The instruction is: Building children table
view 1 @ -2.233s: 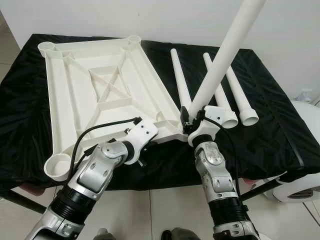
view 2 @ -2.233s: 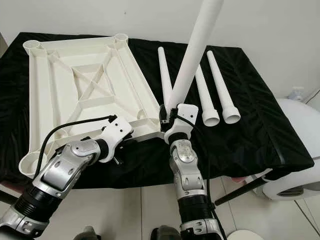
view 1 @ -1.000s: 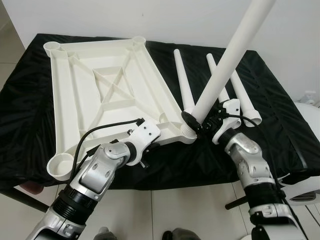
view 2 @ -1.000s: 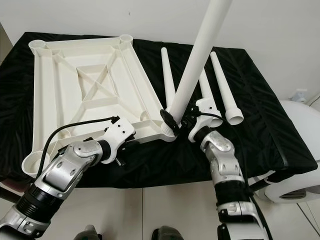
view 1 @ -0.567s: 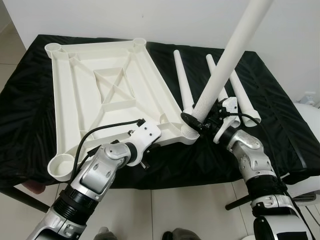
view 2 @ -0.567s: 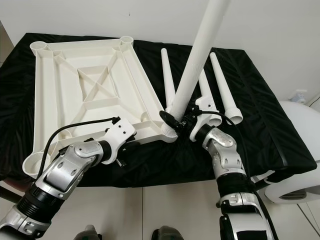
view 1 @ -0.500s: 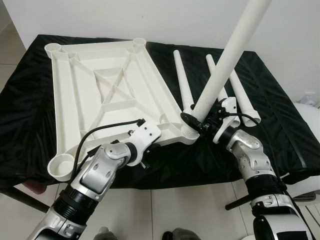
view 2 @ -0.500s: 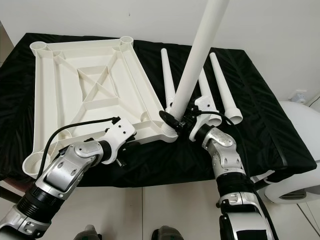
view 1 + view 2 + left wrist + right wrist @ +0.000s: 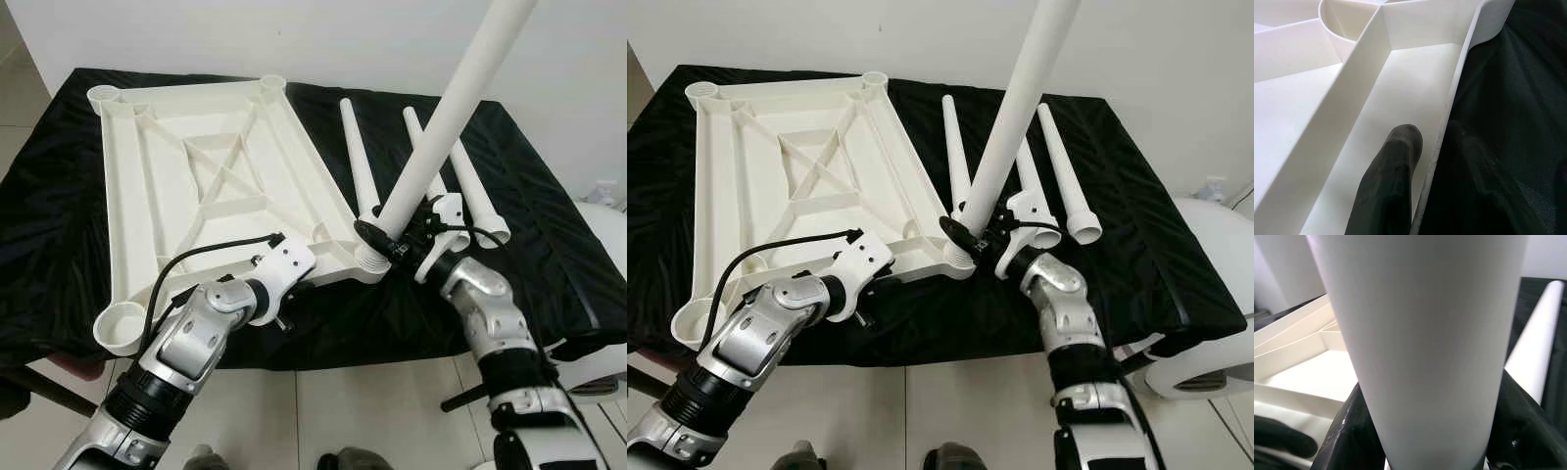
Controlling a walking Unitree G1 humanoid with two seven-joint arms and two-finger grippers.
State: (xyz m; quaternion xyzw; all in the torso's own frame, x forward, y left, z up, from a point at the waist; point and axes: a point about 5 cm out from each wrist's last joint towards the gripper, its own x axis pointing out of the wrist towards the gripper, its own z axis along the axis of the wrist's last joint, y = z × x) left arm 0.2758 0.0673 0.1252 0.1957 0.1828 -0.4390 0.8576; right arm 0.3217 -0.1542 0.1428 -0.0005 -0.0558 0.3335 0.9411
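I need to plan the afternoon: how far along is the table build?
Early. Done: the tabletop lies underside up on the black cloth. In hand: the right gripper holds the first leg tilted, its base at the near right corner socket, while the left gripper pinches the tabletop's near rim. Left: three legs lie loose beside it, and three sockets are empty.

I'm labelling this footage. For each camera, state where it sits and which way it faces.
Left and right eye views: on the head, looking down at the upturned tabletop, both arms showing.
Left wrist view: along the left gripper, clamped on the tabletop's rim.
Right wrist view: along the right gripper, gripping the raised leg.
All share the tabletop.
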